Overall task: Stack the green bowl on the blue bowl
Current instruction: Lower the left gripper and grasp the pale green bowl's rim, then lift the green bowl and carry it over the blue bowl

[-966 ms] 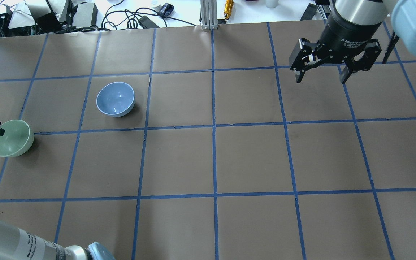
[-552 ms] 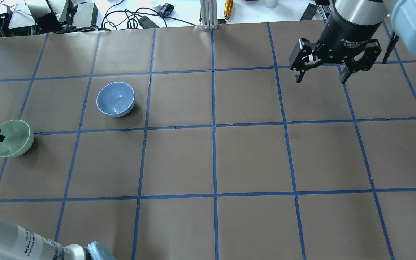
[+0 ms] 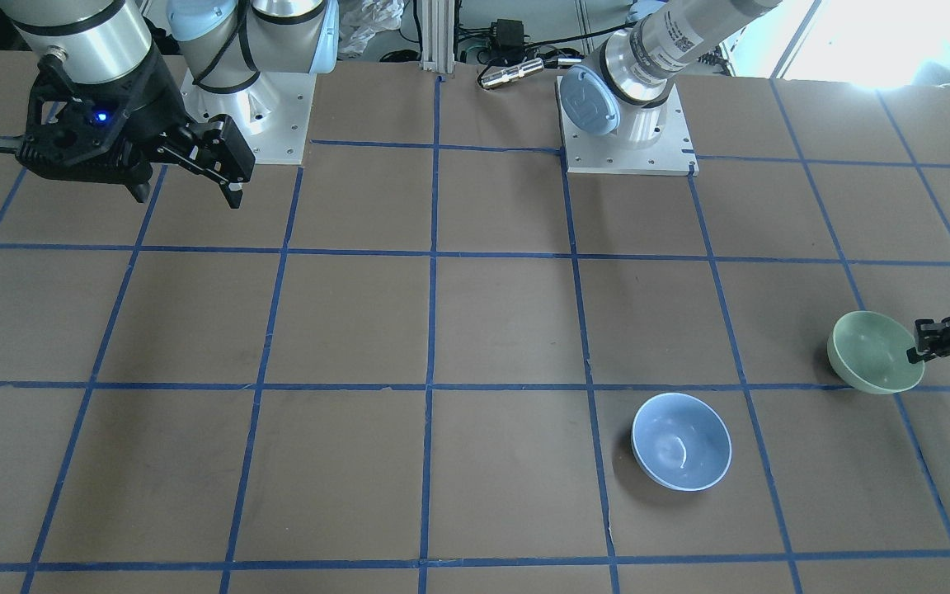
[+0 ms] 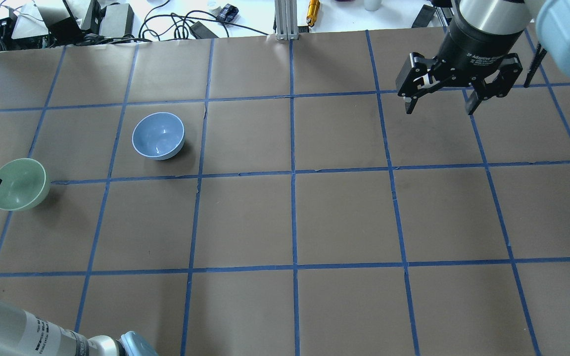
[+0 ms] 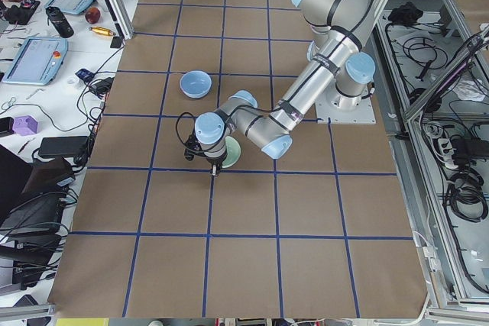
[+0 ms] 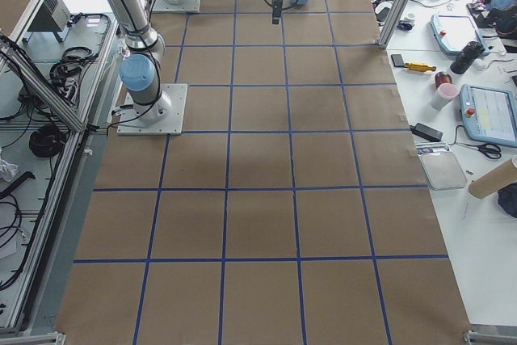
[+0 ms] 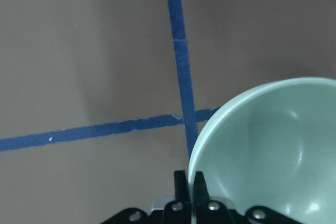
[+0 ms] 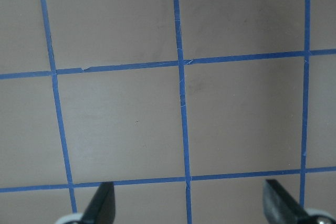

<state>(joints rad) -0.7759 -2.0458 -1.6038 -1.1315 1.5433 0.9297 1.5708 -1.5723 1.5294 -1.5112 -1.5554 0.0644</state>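
Green bowl sits at the far left edge of the overhead view, just above a blue tape line of the table. The left gripper pinches its rim: in the left wrist view one thin finger is inside the wall and one outside, pressed close together on the edge. I cannot tell for sure whether the bowl is off the table yet. The blue bowl stands alone, up and to the right of the green one in the overhead view, well apart from it and with nothing inside.

I judge that the step in hand is the grasp or the very start of the lift. The next move calls for raising the green bowl, carrying it over the blue one, centring it and lowering it level before letting go.

Both bowls are small, round, glossy and plain, with smooth curved walls, so a rim pinch may slip or let the bowl tilt. The table cover is matte brown.

The right gripper hangs at the upper right of the overhead view, fingers spread wide, holding nothing.
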